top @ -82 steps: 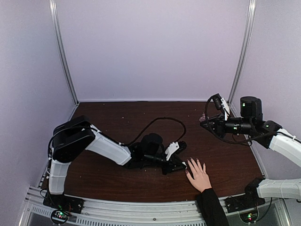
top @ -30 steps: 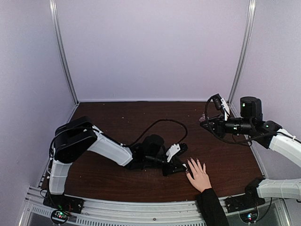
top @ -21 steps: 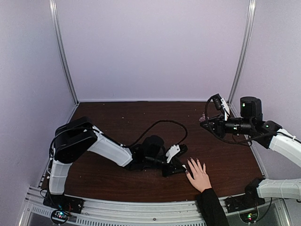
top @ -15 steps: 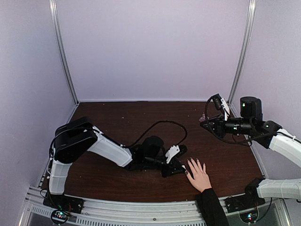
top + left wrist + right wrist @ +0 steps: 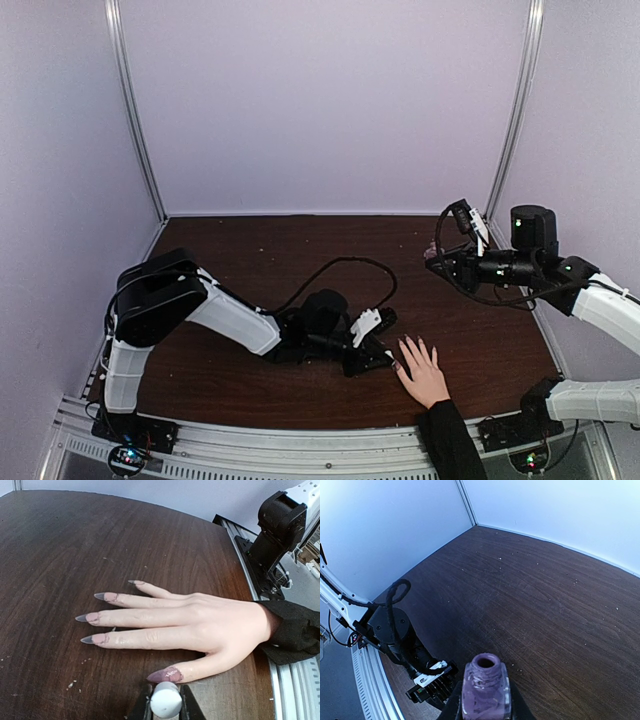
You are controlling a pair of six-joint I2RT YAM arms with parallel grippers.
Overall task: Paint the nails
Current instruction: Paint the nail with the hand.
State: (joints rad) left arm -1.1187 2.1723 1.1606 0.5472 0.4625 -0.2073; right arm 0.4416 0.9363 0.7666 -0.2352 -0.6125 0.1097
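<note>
Pale lilac walls (image 5: 320,100) close the room on three sides of a dark brown wooden table (image 5: 250,250). The left arm (image 5: 230,318) lies low across the table toward 3 o'clock. The right arm (image 5: 560,275) is raised at 3 o'clock and points toward 9 o'clock.

A light-skinned hand (image 5: 210,625) lies flat at 5 o'clock on the table, its fingers spread and a black sleeve (image 5: 295,630) at the wrist.

The right gripper (image 5: 434,262) is clenched on a small clear bottle (image 5: 485,692), held upright above the table. The bottle's neck is open and purple polish shows inside.

The left gripper (image 5: 380,356) is clenched on a small white round cap (image 5: 165,700), just beside the thumb.

The nails (image 5: 92,617) are long and pointed, with a mauve colour on only the thumb nail. The thumb nail is at 5 o'clock from the cap, very close; I cannot tell if something touches it.
</note>
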